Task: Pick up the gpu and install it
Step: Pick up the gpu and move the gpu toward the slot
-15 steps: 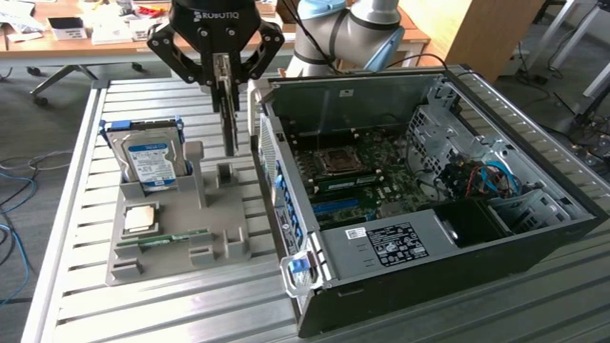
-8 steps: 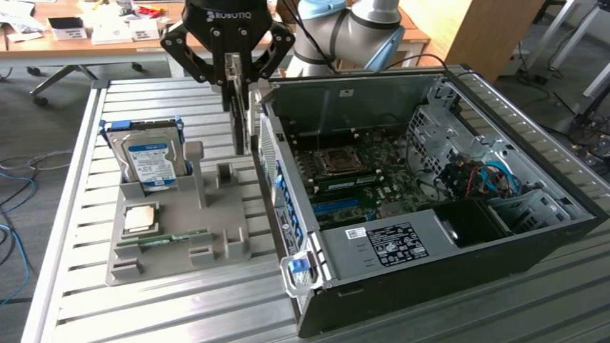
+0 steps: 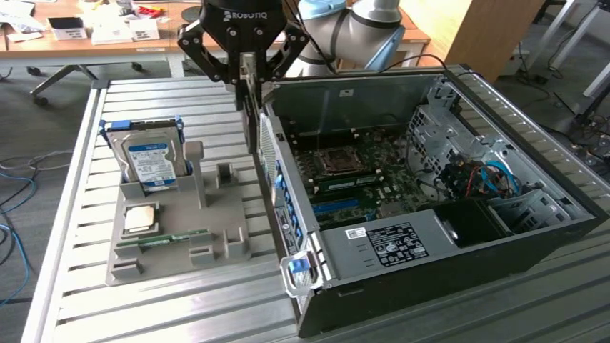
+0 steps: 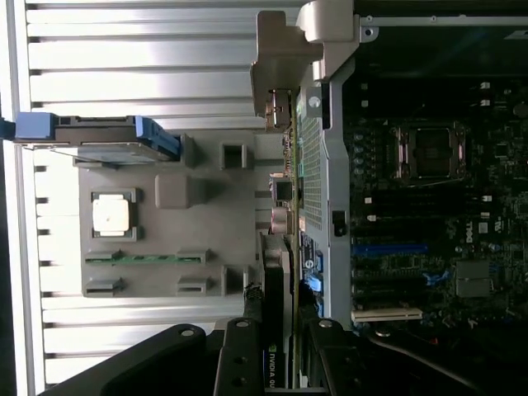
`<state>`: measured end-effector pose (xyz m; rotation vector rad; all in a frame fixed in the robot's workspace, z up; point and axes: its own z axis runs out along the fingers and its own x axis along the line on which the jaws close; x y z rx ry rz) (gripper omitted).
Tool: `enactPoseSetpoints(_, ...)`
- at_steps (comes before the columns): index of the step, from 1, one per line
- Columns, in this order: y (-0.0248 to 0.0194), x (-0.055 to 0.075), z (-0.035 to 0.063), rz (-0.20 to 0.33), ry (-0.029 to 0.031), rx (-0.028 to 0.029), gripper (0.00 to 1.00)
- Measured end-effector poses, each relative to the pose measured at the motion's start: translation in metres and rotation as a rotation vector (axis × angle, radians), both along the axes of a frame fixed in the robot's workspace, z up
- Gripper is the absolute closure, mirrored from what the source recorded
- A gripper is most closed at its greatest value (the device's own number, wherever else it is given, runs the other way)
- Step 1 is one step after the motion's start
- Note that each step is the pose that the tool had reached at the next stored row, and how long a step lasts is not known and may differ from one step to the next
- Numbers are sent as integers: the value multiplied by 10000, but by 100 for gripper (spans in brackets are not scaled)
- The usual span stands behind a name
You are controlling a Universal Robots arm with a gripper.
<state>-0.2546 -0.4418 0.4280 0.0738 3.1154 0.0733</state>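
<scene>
My gripper (image 3: 250,77) – marked ROBOTIQ across its body – is clamped on the gpu (image 3: 251,107), which hangs edge-on over the slatted worktop (image 3: 191,307). The card sits just outside the open computer case (image 3: 476,250), by its perforated wall, between the case and the grey parts holder (image 3: 224,214). In the wrist view NVIDIA reads on the card's dark edge (image 4: 276,318) – and DELL on the motherboard (image 4: 462,190). The hard drive's (image 3: 153,161) blue-white label is too small to read.

black robotiq claw (image 3: 251,76), silver-grey arm (image 3: 367,28)
</scene>
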Motion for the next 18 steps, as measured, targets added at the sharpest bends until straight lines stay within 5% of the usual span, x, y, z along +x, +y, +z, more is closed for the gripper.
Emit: enactPoseSetpoints(18,0,426,1,-1,1,-1,73)
